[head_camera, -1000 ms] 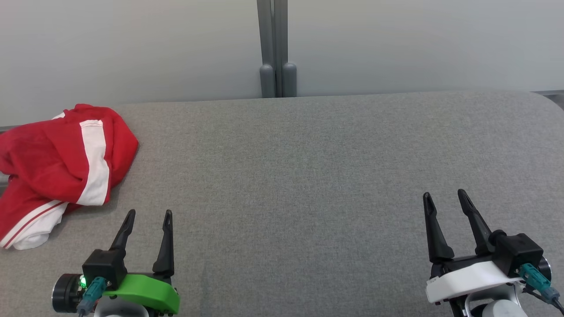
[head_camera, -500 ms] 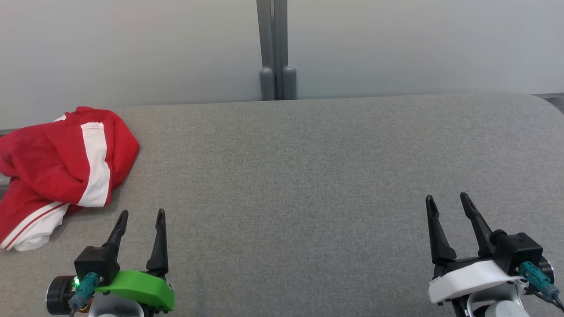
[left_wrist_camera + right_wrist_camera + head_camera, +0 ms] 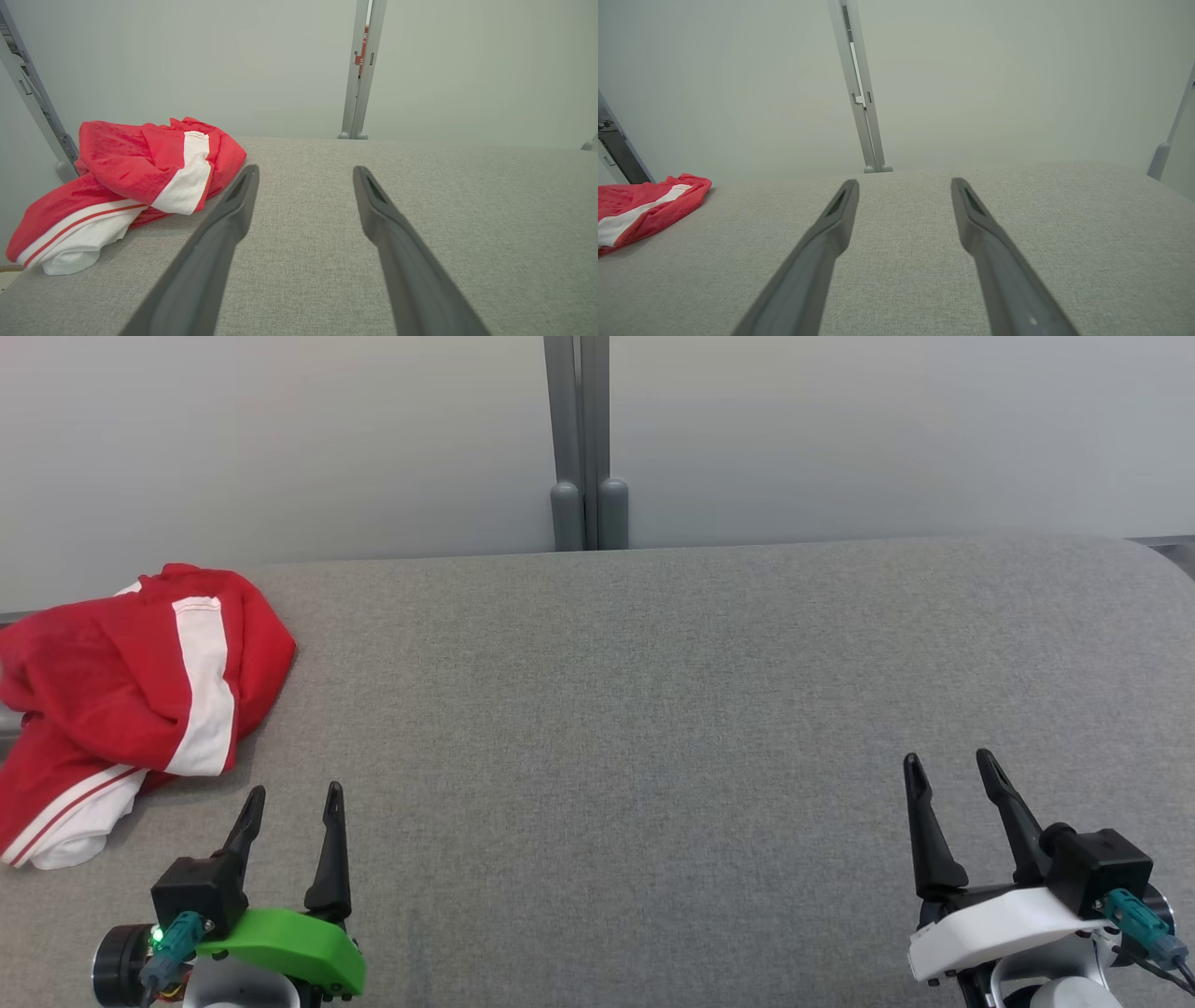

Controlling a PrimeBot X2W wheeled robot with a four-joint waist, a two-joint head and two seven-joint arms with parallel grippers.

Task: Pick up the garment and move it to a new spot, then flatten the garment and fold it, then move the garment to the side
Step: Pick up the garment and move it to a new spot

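Garment (image 3: pixel 112 691) lies crumpled, red-and-white, on woven grey table (image 3: pixel 607 709); left claw (image 3: pixel 295 789), right claw (image 3: pixel 947 756) gape empty.

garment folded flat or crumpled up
Crumpled: the red garment lies in a rumpled heap at the left edge of the grey surface, layers bunched, not squared.

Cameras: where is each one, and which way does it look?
Head view: on the head, facing forward and down at the grey table; left tool and right tool show.
Left wrist view: on the left wrist, facing along its fingers.
Right wrist view: on the right wrist, along its fingers.
All share the red garment.
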